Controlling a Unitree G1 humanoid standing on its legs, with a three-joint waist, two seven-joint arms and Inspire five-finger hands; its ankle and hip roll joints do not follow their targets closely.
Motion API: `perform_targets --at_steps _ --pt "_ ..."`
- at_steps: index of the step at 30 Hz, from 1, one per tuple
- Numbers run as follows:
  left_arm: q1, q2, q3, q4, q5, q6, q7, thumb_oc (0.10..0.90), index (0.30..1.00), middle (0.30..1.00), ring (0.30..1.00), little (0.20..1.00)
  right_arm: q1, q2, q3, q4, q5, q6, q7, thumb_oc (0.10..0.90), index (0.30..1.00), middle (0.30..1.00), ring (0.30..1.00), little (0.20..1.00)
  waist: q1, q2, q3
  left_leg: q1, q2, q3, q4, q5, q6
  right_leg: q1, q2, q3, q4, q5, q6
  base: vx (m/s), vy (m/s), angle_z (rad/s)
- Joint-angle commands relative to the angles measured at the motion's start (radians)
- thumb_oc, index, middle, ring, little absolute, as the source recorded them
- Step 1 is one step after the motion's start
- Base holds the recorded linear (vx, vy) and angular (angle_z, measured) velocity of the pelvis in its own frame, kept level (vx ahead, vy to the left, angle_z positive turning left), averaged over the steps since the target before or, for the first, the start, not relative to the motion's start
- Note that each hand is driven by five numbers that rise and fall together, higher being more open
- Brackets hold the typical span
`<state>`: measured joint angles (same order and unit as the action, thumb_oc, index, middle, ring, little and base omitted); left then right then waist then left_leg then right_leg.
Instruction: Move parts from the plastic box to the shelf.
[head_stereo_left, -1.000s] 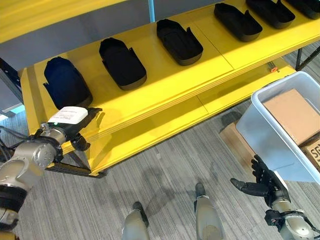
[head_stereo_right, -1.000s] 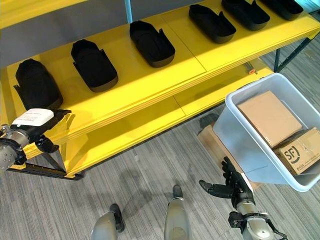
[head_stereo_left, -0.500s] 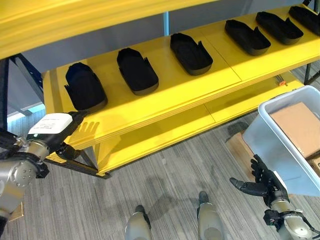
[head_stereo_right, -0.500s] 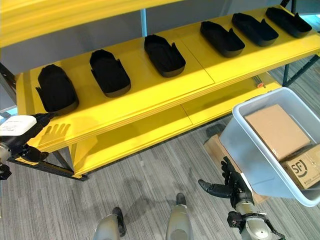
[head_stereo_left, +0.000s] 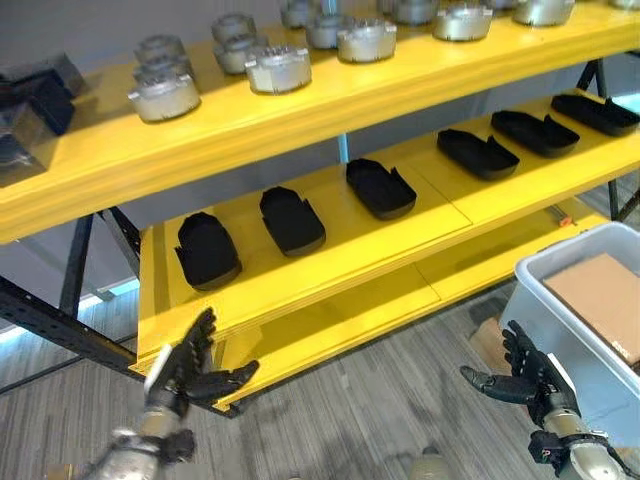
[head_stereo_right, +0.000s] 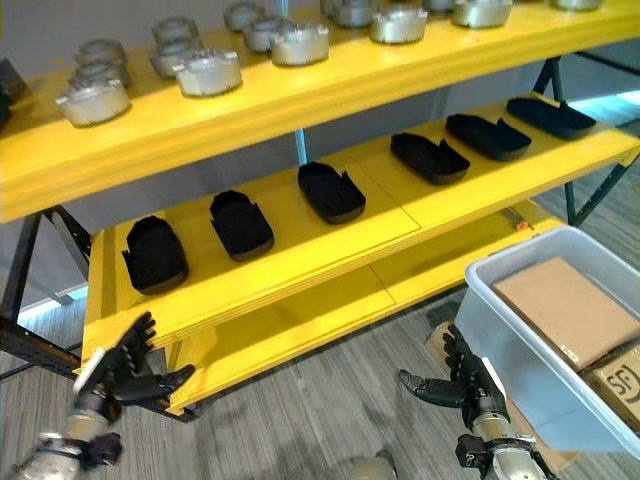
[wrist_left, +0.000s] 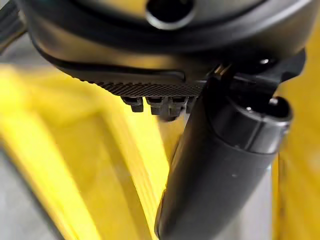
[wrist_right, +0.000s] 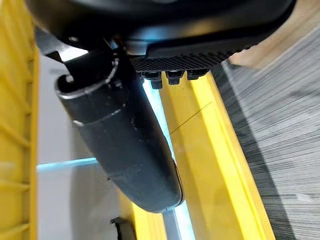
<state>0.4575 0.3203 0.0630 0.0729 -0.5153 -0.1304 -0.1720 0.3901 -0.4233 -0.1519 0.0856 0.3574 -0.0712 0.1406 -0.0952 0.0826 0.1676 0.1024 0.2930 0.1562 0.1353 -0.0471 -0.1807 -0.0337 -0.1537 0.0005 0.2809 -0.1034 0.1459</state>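
**Both hands empty, box not yet emptied**

The plastic box (head_stereo_right: 520, 330) sat on the floor at the robot's right, holding what looked like cardboard cartons (head_stereo_right: 562, 310). Black trays (head_stereo_right: 331, 192) lined the shelf (head_stereo_right: 300, 250); metal parts (head_stereo_right: 208, 72) stood on the tier above. The left hand (head_stereo_left: 190, 365) and right hand (head_stereo_left: 520, 375) hung low, fingers spread, holding nothing. Transfer apparently remained.

A printed logo (illegible) marks the cardboard box (head_stereo_right: 618, 385).
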Motion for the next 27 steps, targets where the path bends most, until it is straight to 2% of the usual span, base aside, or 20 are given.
perform_targets --at_steps 1,2,3,4,5,6,7,8,10,11,14,16,17,21,22,27 --pt "-0.033 -0.002 -0.01 0.003 -0.187 -0.047 -0.039 0.9 1.0 1.0 1.0 1.0 0.029 -0.053 -0.005 -0.119 0.028 -0.118 0.017 0.9 1.0 1.0 1.0 1.0 0.015 -0.02 -0.078 -0.087 0.067 -0.109 0.059 0.255 0.042 0.029 0.05 -0.043 -0.048 -0.021 -0.068 -0.05 -0.24 0.1" --pt "-0.026 -0.026 -0.026 0.009 -0.23 -0.035 -0.045 0.9 1.0 1.0 1.0 1.0 0.032 -0.054 0.004 -0.122 0.029 -0.122 0.015 0.9 1.0 1.0 1.0 1.0 0.02 -0.023 -0.081 -0.098 0.071 -0.124 0.073 0.296 0.041 0.043 0.063 -0.049 -0.065 -0.022 -0.079 -0.03 -0.167 0.11" --pt "-0.025 -0.026 -0.027 0.009 -0.231 -0.035 -0.045 0.9 1.0 1.0 1.0 1.0 0.032 -0.055 0.004 -0.122 0.029 -0.123 0.015 0.9 1.0 1.0 1.0 1.0 0.018 -0.022 -0.081 -0.099 0.072 -0.127 0.073 0.297 0.04 0.045 0.064 -0.051 -0.066 -0.021 -0.079 -0.06 -0.153 0.0" --pt "-0.027 -0.046 -0.037 0.01 -0.272 -0.031 -0.044 0.9 1.0 1.0 1.0 1.0 0.031 -0.055 0.012 -0.116 0.036 -0.127 0.007 0.9 1.0 1.0 1.0 1.0 0.026 -0.029 -0.08 -0.116 0.067 -0.142 0.099 0.328 0.04 0.061 0.069 -0.055 -0.086 -0.016 -0.088 -0.09 -0.215 -0.09" --pt "-0.027 -0.056 -0.056 0.012 -0.299 -0.026 -0.04 0.9 1.0 1.0 1.0 1.0 0.03 -0.059 0.028 -0.114 0.045 -0.135 -0.006 0.9 1.0 1.0 1.0 1.0 0.027 -0.046 -0.08 -0.156 0.064 -0.13 0.164 0.349 0.047 0.09 0.075 -0.069 -0.12 -0.011 -0.103 -0.09 -0.211 -0.02" --pt "-0.027 -0.056 -0.056 0.012 -0.299 -0.026 -0.04 0.9 1.0 1.0 1.0 1.0 0.03 -0.059 0.028 -0.113 0.045 -0.135 -0.006 0.9 1.0 1.0 1.0 1.0 0.025 -0.045 -0.08 -0.159 0.064 -0.133 0.168 0.347 0.047 0.091 0.076 -0.071 -0.122 -0.011 -0.103 -0.08 -0.201 0.27" --pt "-0.028 -0.055 -0.073 0.009 -0.312 -0.024 -0.045 0.9 1.0 1.0 1.0 1.0 0.031 -0.056 0.044 -0.114 0.051 -0.138 -0.01 0.9 1.0 1.0 1.0 1.0 0.023 -0.053 -0.079 -0.173 0.068 -0.09 0.198 0.344 0.049 0.108 0.073 -0.084 -0.137 -0.008 -0.11 -0.04 -0.071 0.29" --pt "-0.026 -0.055 -0.081 0.008 -0.311 -0.022 -0.049 0.9 1.0 1.0 1.0 1.0 0.035 -0.056 0.051 -0.112 0.05 -0.134 -0.01 0.9 1.0 1.0 1.0 1.0 0.026 -0.054 -0.076 -0.175 0.051 -0.08 0.199 0.334 0.052 0.116 0.071 -0.09 -0.146 -0.005 -0.108 -0.07 -0.063 0.39" --pt "-0.037 -0.053 -0.095 0.0 -0.301 -0.028 -0.036 0.9 1.0 1.0 1.0 1.0 0.028 -0.059 0.076 -0.114 0.047 -0.129 -0.007 0.9 1.0 1.0 1.0 1.0 0.038 -0.065 -0.075 -0.182 -0.052 -0.096 0.164 0.256 0.071 0.118 0.055 -0.093 -0.174 0.017 -0.096 -0.05 0.026 0.25" --pt "-0.048 -0.054 -0.104 -0.012 -0.309 -0.031 -0.038 0.9 1.0 1.0 1.0 1.0 0.025 -0.058 0.083 -0.112 0.049 -0.133 -0.007 0.9 1.0 1.0 1.0 1.0 0.032 -0.07 -0.08 -0.173 -0.075 -0.072 0.124 0.206 0.084 0.114 0.049 -0.106 -0.187 0.031 -0.089 -0.03 0.043 0.06" --pt "-0.06 -0.061 -0.128 -0.021 -0.321 -0.042 -0.03 0.9 1.0 1.0 1.0 1.0 0.019 -0.049 0.106 -0.108 0.045 -0.137 -0.01 0.9 1.0 1.0 1.0 1.0 0.022 -0.074 -0.096 -0.107 -0.099 -0.026 0.021 0.11 0.11 0.098 0.037 -0.107 -0.192 0.048 -0.061 -0.01 0.095 0.12" --pt "-0.076 -0.062 -0.146 -0.016 -0.319 -0.048 -0.02 0.9 1.0 1.0 1.0 1.0 0.012 -0.034 0.12 -0.104 0.053 -0.135 -0.014 0.9 1.0 1.0 1.0 1.0 0.019 -0.081 -0.107 -0.078 -0.124 -0.043 -0.029 0.095 0.117 0.091 0.019 -0.109 -0.197 0.064 -0.043 0.0 0.154 0.01" --pt "-0.081 -0.055 -0.15 -0.023 -0.312 -0.049 -0.019 0.9 1.0 1.0 1.0 1.0 0.009 -0.025 0.134 -0.101 0.064 -0.131 -0.016 0.9 1.0 1.0 1.0 1.0 0.018 -0.09 -0.115 -0.07 -0.13 -0.027 -0.044 0.088 0.119 0.093 0.002 -0.113 -0.203 0.074 -0.032 0.01 0.114 -0.11" --pt "-0.09 -0.048 -0.159 -0.021 -0.306 -0.053 -0.01 0.9 1.0 1.0 1.0 1.0 -0.016 -0.02 0.172 -0.088 0.061 -0.127 -0.016 0.9 1.0 1.0 1.0 1.0 0.027 -0.099 -0.123 -0.055 -0.149 -0.022 -0.083 0.085 0.129 0.088 -0.017 -0.104 -0.211 0.088 -0.016 0.0 0.117 -0.08" --pt "-0.1 -0.046 -0.165 -0.013 -0.294 -0.06 0.0 0.9 1.0 1.0 1.0 1.0 -0.043 -0.013 0.203 -0.081 0.066 -0.125 -0.022 0.9 1.0 1.0 1.0 1.0 0.037 -0.11 -0.127 -0.046 -0.161 -0.016 -0.113 0.088 0.134 0.079 -0.029 -0.099 -0.213 0.099 -0.005 -0.02 0.113 -0.21" --pt "-0.131 -0.05 -0.174 0.029 -0.263 -0.074 0.04 0.9 1.0 1.0 1.0 1.0 -0.079 0.003 0.246 -0.062 0.065 -0.117 -0.043 0.9 1.0 1.0 1.0 1.0 0.047 -0.127 -0.14 -0.029 -0.176 -0.009 -0.163 0.094 0.14 0.071 -0.042 -0.095 -0.221 0.113 0.009 -0.01 0.067 -0.06"
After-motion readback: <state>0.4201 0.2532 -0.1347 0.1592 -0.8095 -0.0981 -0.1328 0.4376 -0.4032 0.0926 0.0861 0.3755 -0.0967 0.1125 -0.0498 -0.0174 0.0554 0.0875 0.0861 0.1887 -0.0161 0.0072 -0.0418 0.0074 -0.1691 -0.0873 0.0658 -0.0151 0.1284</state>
